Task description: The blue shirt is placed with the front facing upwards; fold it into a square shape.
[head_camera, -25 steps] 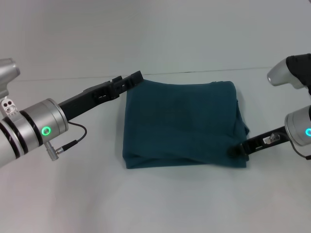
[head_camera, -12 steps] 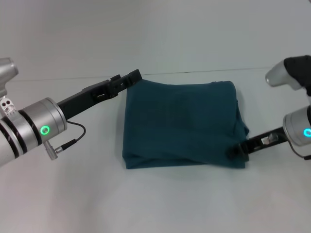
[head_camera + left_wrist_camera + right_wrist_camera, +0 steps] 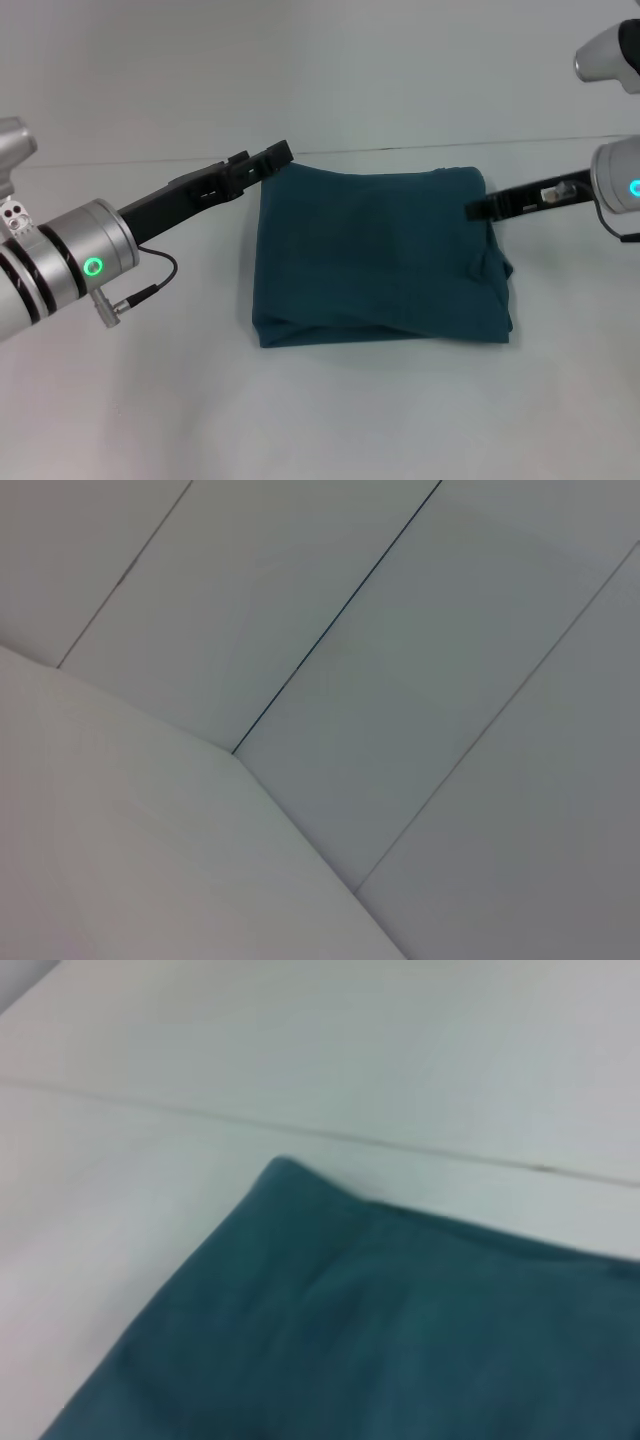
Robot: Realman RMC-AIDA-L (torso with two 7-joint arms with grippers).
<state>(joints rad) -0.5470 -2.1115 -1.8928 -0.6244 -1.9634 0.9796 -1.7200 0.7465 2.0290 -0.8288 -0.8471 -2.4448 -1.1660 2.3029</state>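
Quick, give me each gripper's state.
Left gripper: at the shirt's far left corner, cannot tell.
Right gripper: over the shirt's right edge, cannot tell.

I can read no text, label, brand, number or sign in any view. The blue shirt lies folded with plain teal cloth on top (no print showing). The green ring light on the left arm and the blue one on the right arm carry no characters.
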